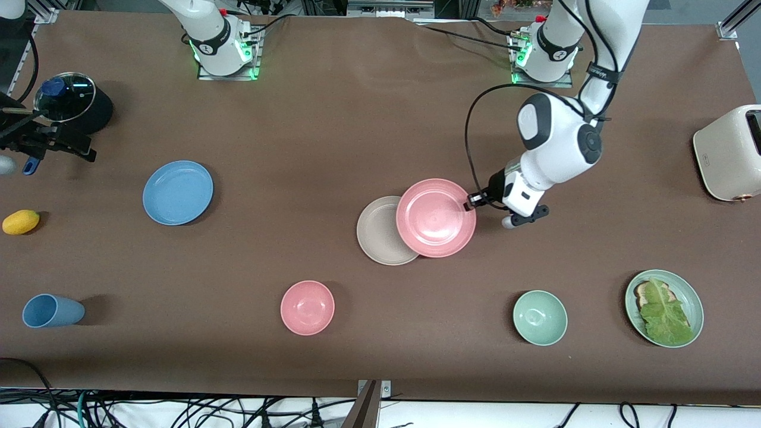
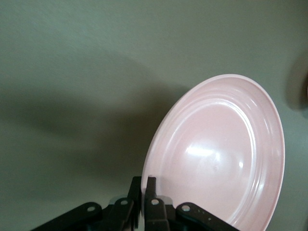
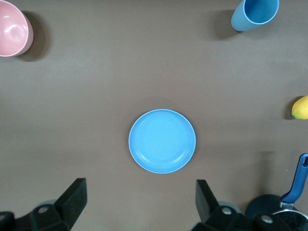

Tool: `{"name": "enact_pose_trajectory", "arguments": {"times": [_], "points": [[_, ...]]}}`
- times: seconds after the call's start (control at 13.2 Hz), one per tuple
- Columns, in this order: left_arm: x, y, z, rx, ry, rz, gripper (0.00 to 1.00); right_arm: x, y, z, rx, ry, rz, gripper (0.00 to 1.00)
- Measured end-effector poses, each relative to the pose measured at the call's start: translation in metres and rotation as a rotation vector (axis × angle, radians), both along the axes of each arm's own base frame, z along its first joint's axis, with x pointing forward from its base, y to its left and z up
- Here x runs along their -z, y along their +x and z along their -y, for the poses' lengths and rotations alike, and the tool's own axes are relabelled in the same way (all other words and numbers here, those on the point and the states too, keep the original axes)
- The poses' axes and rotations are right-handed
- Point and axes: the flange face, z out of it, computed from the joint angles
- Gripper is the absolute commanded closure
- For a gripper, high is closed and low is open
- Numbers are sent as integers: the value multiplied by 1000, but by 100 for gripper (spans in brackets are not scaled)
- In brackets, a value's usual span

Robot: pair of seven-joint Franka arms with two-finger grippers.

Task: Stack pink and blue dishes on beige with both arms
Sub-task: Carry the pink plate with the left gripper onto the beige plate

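Left gripper (image 1: 471,202) pinches round glossy pink plate (image 1: 436,217) rim, overlapping beige plate (image 1: 379,232); right gripper (image 3: 139,204) spread above blue plate (image 3: 162,141)

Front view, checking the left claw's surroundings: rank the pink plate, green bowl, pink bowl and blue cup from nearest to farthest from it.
1. Pink plate, gripped at its rim by the left claw.
2. Green bowl, nearer the camera.
3. Pink bowl, mid-table.
4. Blue cup, right arm's end.

Brown matte table cover (image 1: 368,119) spans most of the view, light even and soft. Aluminium frame rails (image 1: 730,24) at the corners nearest the arm bases. Tangle of black cables (image 1: 178,413) on the white floor under the camera-side edge.
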Motion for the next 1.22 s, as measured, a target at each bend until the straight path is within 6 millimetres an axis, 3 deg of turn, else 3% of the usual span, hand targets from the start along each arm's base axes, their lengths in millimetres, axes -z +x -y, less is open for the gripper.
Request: {"name": "enact_pose_trajectory", "arguments": {"times": [0.3, 0.68, 1.22], "points": [[15, 1, 46, 1, 60, 5, 100, 0, 0, 0, 0, 0, 0, 0], [13, 2, 102, -26, 171, 23, 100, 0, 0, 0, 0, 0, 0, 0], [37, 0, 115, -33, 184, 17, 100, 0, 0, 0, 0, 0, 0, 0]]}}
